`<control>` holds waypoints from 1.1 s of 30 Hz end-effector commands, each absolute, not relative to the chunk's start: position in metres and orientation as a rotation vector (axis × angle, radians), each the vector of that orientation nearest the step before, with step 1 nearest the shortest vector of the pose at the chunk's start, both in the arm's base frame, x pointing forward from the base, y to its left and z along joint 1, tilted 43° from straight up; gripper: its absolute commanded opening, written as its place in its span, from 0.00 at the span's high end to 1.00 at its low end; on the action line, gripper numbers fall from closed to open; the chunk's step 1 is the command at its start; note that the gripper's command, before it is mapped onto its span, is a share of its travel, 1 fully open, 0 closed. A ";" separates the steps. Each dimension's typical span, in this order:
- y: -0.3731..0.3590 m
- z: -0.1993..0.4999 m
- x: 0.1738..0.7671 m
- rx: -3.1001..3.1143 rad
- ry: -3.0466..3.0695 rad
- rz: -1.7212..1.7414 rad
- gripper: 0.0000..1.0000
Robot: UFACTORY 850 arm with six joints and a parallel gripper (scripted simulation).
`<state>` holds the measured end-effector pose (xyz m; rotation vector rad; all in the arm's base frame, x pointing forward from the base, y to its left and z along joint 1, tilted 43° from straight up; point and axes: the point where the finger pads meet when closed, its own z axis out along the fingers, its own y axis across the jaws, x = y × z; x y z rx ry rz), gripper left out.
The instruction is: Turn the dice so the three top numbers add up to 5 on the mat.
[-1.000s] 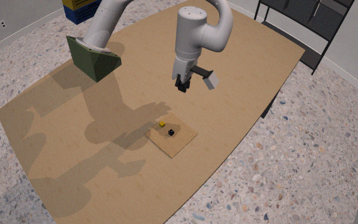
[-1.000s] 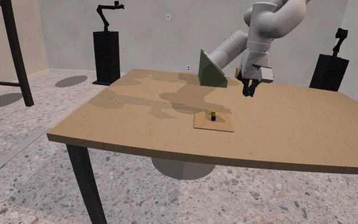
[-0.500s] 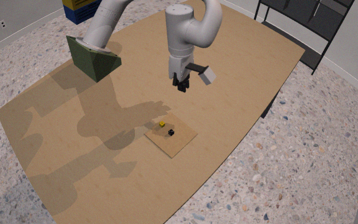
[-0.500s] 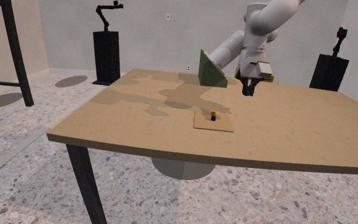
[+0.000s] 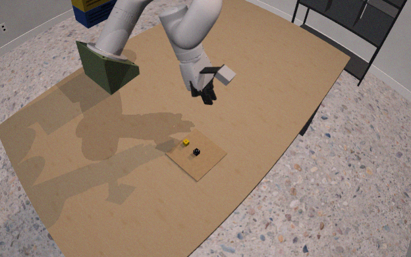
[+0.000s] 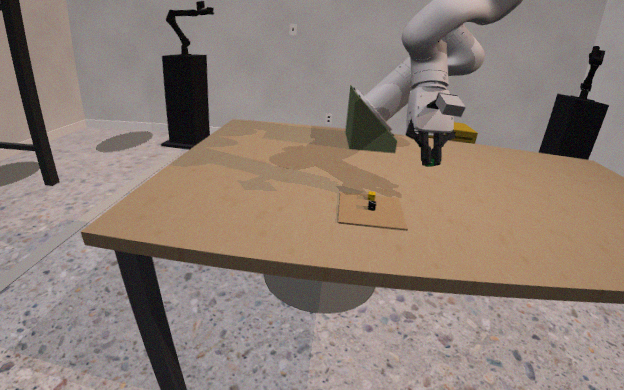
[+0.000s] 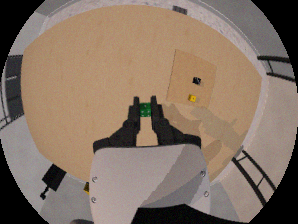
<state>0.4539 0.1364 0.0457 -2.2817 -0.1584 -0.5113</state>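
My gripper (image 5: pixel 207 100) (image 6: pixel 431 161) (image 7: pixel 145 103) hangs high above the table, away from the mat, and is shut on a small green die (image 6: pixel 432 162) (image 7: pixel 145 108) held between the fingertips. A thin brown square mat (image 5: pixel 208 165) (image 6: pixel 388 217) (image 7: pixel 206 72) lies flat on the table. On it a yellow die (image 5: pixel 186 142) (image 6: pixel 372 195) (image 7: pixel 192 98) stands near one edge and a black die (image 5: pixel 197 151) (image 6: pixel 372 205) (image 7: pixel 196 80) near the middle. Their top faces are too small to read.
The arm's green wedge base (image 5: pixel 107 70) (image 6: pixel 366 127) stands at the far side of the wooden table (image 5: pixel 274 82) (image 6: pixel 266 220). A dark shelf rack (image 5: pixel 356 23) stands off the table's far corner. Black pedestals (image 6: pixel 185 97) stand by the wall.
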 end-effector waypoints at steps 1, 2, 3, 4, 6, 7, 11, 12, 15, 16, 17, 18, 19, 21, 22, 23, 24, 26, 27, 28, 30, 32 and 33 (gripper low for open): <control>0.139 0.046 0.451 -2.216 -0.082 -0.710 0.89; 0.139 0.046 0.451 -2.211 -0.076 -0.723 0.89; 0.139 0.046 0.450 -2.198 -0.058 -0.765 0.89; 0.138 0.046 0.450 -2.193 -0.050 -0.784 0.89; 0.138 0.046 0.450 -2.175 -0.028 -0.832 0.89; 0.138 0.046 0.450 -2.175 -0.028 -0.832 0.89; 0.138 0.045 0.448 -2.135 0.016 -0.926 0.89; 0.138 0.045 0.448 -2.129 0.024 -0.945 0.89; 0.137 0.045 0.448 -2.122 0.034 -0.967 0.89; 0.137 0.045 0.448 -2.122 0.034 -0.967 0.89; 0.137 0.045 0.448 -2.122 0.034 -0.967 0.89; 0.137 0.045 0.448 -2.122 0.034 -0.967 0.89; 0.137 0.045 0.448 -2.122 0.034 -0.967 0.89; 0.138 0.044 0.447 -2.122 0.034 -0.967 0.89; 0.139 0.043 0.447 -2.122 0.034 -0.967 0.89; 0.140 0.042 0.447 -2.122 0.034 -0.967 0.89; 0.140 0.042 0.447 -2.122 0.034 -0.967 0.89; 0.141 0.041 0.447 -2.122 0.034 -0.967 0.89; 0.142 0.040 0.447 -2.121 0.034 -0.967 0.89; 0.144 0.038 0.446 -2.122 0.034 -0.967 0.89; 0.147 0.034 0.446 -2.121 0.034 -0.967 0.89; 0.152 0.029 0.445 -2.121 0.034 -0.967 0.89; 0.154 0.026 0.444 -2.121 0.034 -0.967 0.89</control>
